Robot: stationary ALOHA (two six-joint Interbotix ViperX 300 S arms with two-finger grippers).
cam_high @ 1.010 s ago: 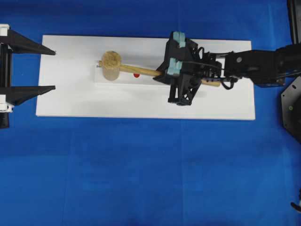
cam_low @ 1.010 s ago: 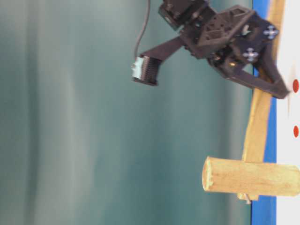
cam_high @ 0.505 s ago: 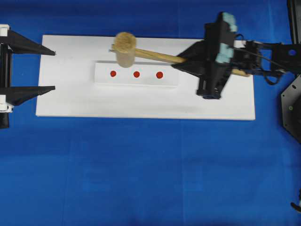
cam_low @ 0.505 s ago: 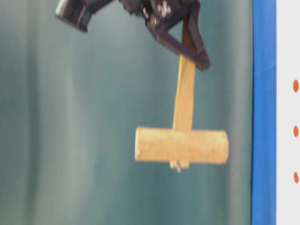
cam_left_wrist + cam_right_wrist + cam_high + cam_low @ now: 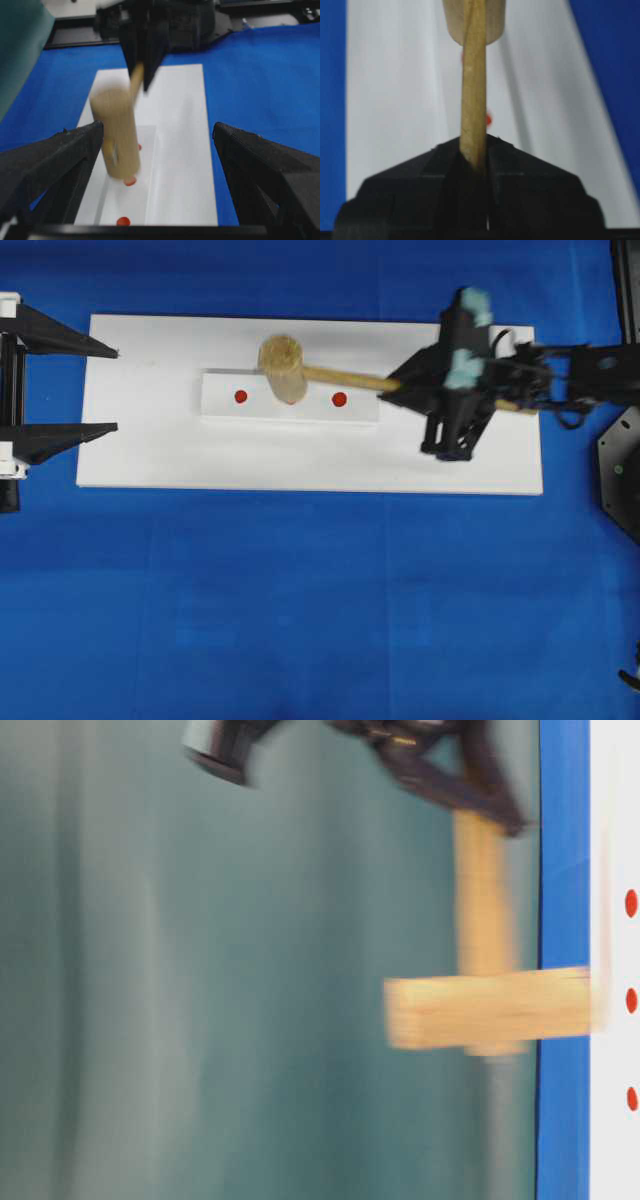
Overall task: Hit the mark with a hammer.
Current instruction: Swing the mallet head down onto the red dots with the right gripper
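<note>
Bright even light, motion-blurred hammer [image 5: 487,1010]

The hammer [image 5: 300,371], a light-wood mallet (blurred in most views), has its thick cylindrical head upright over the middle of 3 red marks [image 5: 240,397], its lower face raised above the white strip [image 5: 360,412]; the thin handle runs level rightward.

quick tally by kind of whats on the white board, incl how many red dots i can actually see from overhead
hammer: 1, held by the right gripper
raised white strip: 1
red dots visible overhead: 2, the left dot and the right dot; the hammer head covers the spot between them
total: 4
</note>
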